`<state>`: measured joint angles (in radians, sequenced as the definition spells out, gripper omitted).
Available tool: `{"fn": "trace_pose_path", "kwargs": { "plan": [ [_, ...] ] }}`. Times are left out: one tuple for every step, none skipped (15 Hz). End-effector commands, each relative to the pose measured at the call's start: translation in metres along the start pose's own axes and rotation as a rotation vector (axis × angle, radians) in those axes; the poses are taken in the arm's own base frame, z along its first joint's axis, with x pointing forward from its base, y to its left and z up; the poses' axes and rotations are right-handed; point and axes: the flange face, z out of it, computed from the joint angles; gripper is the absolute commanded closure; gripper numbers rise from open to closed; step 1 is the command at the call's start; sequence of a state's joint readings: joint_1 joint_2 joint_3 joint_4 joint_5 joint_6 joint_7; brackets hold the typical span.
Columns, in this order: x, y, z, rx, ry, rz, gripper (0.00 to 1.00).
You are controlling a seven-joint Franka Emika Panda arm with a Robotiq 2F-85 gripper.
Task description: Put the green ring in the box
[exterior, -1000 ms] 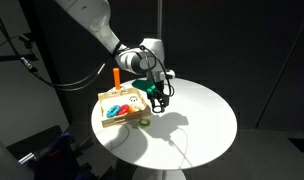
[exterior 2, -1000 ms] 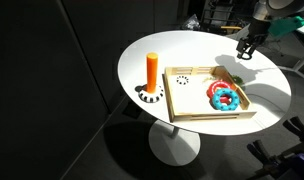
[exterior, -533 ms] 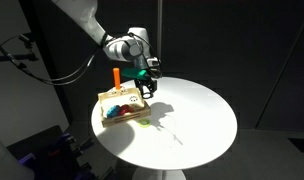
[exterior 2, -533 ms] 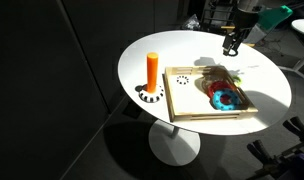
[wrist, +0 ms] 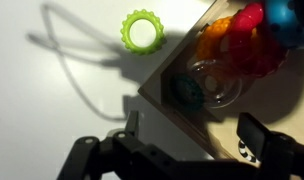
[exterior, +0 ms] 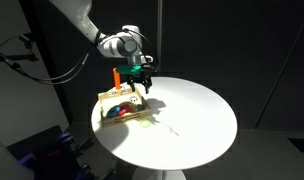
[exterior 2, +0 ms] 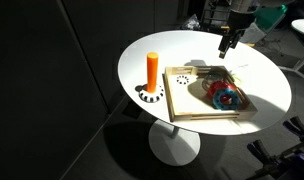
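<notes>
In the wrist view my gripper [wrist: 192,132] hangs open over a corner of the wooden box [wrist: 160,104]. Below the jaws, just inside the box wall, sits a dark green ring [wrist: 187,92]. Neither finger touches it. A second, lime-green toothed ring [wrist: 142,32] lies on the white table outside the box. Both exterior views show the gripper [exterior: 143,88] [exterior 2: 225,48] above the far end of the box [exterior: 104,98] [exterior 2: 172,98]. Shadow hides how the dark ring rests.
Orange, red and blue rings [wrist: 242,45] [exterior 2: 224,96] fill one end of the box. An orange peg [exterior 2: 151,68] [exterior: 115,75] stands upright on a striped base beside the box. The round white table [exterior 2: 192,45] drops off all around into dark surroundings.
The arm has swung from over the bare table to above the box. The jaws have opened and the dark green ring has left them.
</notes>
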<state>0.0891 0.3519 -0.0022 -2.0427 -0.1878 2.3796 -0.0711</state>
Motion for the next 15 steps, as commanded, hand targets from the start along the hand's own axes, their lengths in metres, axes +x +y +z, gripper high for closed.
{"fn": "trace_pose_path", "kwargs": {
  "plan": [
    [-0.007, 0.008, -0.017, -0.005, -0.045, -0.037, 0.0],
    [-0.009, 0.009, -0.02, -0.004, -0.064, -0.041, 0.0],
    [-0.01, 0.01, -0.022, -0.006, -0.083, -0.042, 0.0],
    [-0.013, 0.009, -0.021, -0.006, -0.11, -0.041, 0.0],
    [-0.016, 0.01, -0.022, -0.007, -0.135, -0.034, 0.0],
    [-0.019, 0.01, -0.023, -0.005, -0.163, -0.024, 0.0],
    [-0.021, 0.01, -0.024, -0.006, -0.186, -0.017, 0.0],
    [-0.025, 0.009, -0.027, -0.005, -0.206, -0.016, 0.0],
    [-0.027, 0.01, -0.031, -0.002, -0.219, -0.013, 0.0],
    [-0.029, 0.01, -0.033, 0.003, -0.233, -0.01, 0.0],
    [-0.03, 0.01, -0.036, 0.009, -0.242, -0.004, 0.0],
    [-0.031, 0.01, -0.038, 0.014, -0.246, 0.001, 0.0],
    [-0.032, 0.01, -0.04, 0.017, -0.25, 0.006, 0.0],
    [-0.032, 0.01, -0.043, 0.024, -0.253, 0.008, 0.0],
    [-0.032, 0.009, -0.044, 0.03, -0.249, 0.012, 0.0]
  ]
}}
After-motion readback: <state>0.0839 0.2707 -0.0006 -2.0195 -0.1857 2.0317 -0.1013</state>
